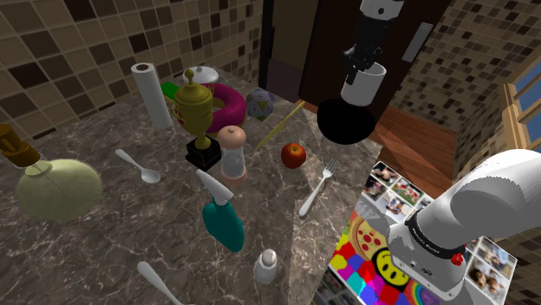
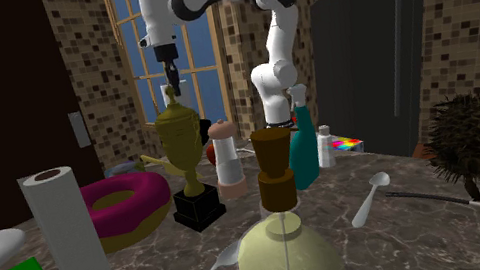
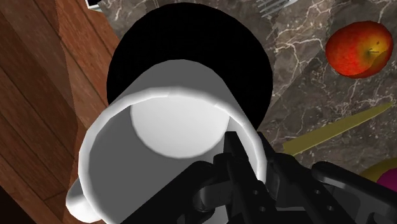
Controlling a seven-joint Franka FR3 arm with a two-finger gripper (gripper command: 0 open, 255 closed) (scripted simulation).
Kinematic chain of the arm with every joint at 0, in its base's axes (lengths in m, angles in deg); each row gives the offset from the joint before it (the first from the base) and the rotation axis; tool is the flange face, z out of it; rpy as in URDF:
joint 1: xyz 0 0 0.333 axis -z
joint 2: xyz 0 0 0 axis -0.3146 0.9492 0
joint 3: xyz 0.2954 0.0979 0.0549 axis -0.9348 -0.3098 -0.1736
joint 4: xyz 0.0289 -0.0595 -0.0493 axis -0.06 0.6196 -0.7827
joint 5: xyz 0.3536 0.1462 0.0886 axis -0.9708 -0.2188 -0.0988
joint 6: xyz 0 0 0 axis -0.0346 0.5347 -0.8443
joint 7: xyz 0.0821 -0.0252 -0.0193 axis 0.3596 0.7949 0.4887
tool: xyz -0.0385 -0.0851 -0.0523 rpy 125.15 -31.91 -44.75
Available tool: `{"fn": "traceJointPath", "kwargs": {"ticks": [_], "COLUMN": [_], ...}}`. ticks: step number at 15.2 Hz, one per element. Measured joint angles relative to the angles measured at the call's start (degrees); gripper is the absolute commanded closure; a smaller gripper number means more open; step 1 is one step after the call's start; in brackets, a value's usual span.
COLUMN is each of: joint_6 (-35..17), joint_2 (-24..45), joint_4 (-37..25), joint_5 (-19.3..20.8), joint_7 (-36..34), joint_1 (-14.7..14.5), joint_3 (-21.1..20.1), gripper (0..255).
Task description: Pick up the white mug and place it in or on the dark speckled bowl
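Counter [image 1: 91, 247]: dark veined stone, crowded in the middle, so the open spot is its far edge beside the wood floor.
Arm [image 1: 485, 204]: reaches out to that edge to bring the load over the target.
Bowl [image 1: 346, 123]: black, sits at that edge, beyond the fork [image 1: 316, 191].
Mug [image 1: 364, 85]: white, upright, hangs just above the bowl, not touching it, lined up for lowering.
Gripper [image 3: 250, 162]: jaws clamped on the mug's wall, one finger inside the rim.
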Motion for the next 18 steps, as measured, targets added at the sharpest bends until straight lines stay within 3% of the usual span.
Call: {"fn": "traceJointPath", "kwargs": {"ticks": [11, 18], "joint_6": [-8.91, -9.76], "joint_2": [1.94, 2.09], "joint_4": [6.98, 7.65], "joint_5": [0.06, 0.05], "joint_7": [0.08, 0.05], "joint_1": [0.06, 0.05], "joint_3": [0.08, 0.05], "gripper": [255, 255]}}
